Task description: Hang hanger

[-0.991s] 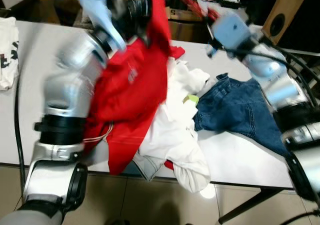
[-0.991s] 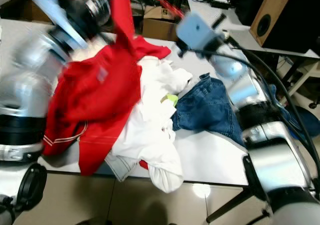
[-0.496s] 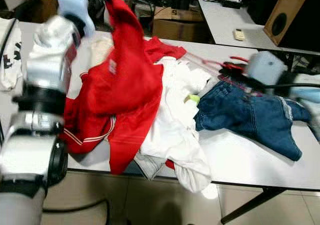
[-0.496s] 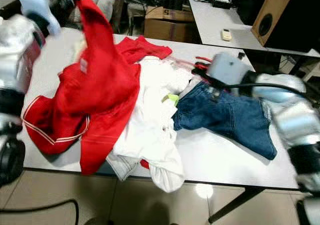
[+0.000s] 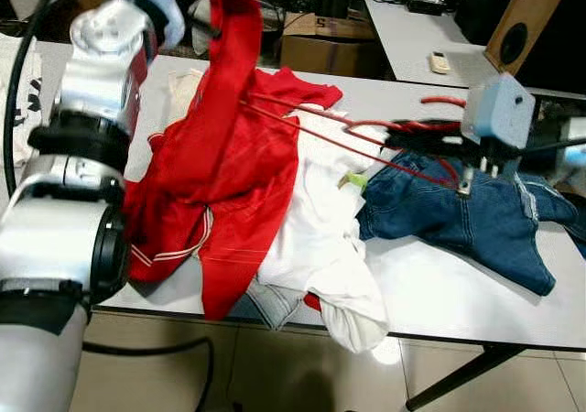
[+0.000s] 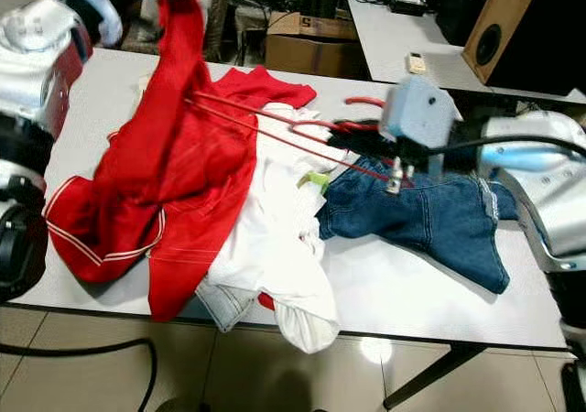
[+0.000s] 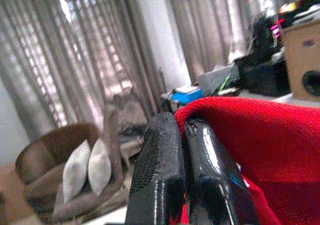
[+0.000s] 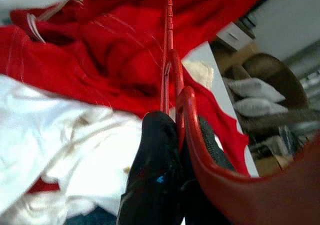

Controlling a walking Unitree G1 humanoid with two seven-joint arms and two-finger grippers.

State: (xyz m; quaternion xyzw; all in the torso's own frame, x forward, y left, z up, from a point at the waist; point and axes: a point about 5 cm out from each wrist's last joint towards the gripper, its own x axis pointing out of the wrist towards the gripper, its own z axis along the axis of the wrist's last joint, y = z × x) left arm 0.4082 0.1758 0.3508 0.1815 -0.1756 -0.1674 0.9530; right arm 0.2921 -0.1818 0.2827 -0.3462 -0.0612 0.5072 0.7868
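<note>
— What's lying around on the white table (image 5: 439, 293)?

— A white garment (image 5: 320, 238) at the centre, blue jeans (image 5: 458, 215) at three o'clock of it.

— Beyond the table?

— A cardboard box (image 5: 325, 41) at twelve o'clock, a wooden speaker (image 6: 508, 27) at two, and a second table (image 6: 389, 27) carrying a small remote (image 6: 417, 61).

- I can read no text, label, brand or number anywhere.
- The dark print on the white cloth (image 5: 20, 110) at the table (image 5: 458, 293) edge is too cropped to make out.
</note>
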